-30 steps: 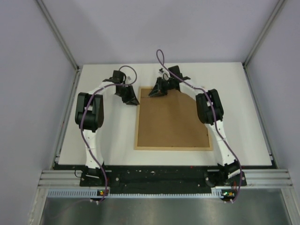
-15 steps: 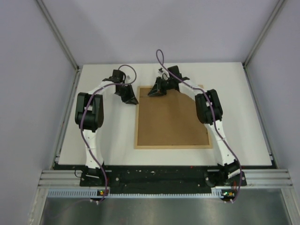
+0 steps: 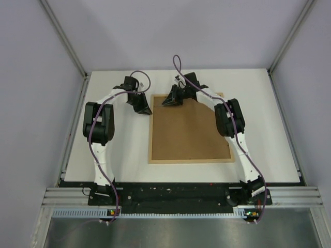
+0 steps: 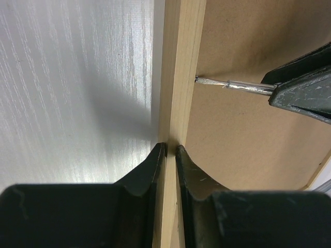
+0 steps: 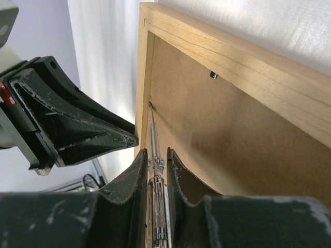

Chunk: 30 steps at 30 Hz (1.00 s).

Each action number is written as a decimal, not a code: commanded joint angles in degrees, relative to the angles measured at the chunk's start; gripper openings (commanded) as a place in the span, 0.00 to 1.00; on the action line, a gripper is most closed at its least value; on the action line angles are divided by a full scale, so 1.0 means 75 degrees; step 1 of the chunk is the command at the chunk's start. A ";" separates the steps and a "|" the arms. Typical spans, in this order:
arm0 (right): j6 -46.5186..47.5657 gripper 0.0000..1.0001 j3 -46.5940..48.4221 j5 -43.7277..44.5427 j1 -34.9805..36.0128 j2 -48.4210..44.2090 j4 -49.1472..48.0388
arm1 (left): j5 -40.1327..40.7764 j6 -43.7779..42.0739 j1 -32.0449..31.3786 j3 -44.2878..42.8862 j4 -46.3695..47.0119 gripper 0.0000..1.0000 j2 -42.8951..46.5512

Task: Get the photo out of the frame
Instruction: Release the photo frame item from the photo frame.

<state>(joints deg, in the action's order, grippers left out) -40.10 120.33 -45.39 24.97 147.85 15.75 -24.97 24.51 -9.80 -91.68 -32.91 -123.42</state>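
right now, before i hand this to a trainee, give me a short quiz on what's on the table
1. True or false: the photo is in plain sight.
2. Which gripper holds the thin tool? A left, B right, C neither.
3. Fill in: the tool's tip meets the inner edge of the frame's ___ side.

Key:
1. False; only the brown backing board shows.
2. B; the right gripper is shut on it.
3. Left.
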 commanded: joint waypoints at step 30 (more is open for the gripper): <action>0.1584 0.00 0.1217 0.2560 0.1732 0.0009 0.1697 | 0.0083 -0.0151 -0.0591 -0.0655 -0.0382 0.12 -0.0654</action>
<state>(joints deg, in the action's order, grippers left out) -31.46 127.79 -32.21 30.00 146.69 25.80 -20.86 22.79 -10.24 -96.49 -38.37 -125.16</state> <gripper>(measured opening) 0.146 0.143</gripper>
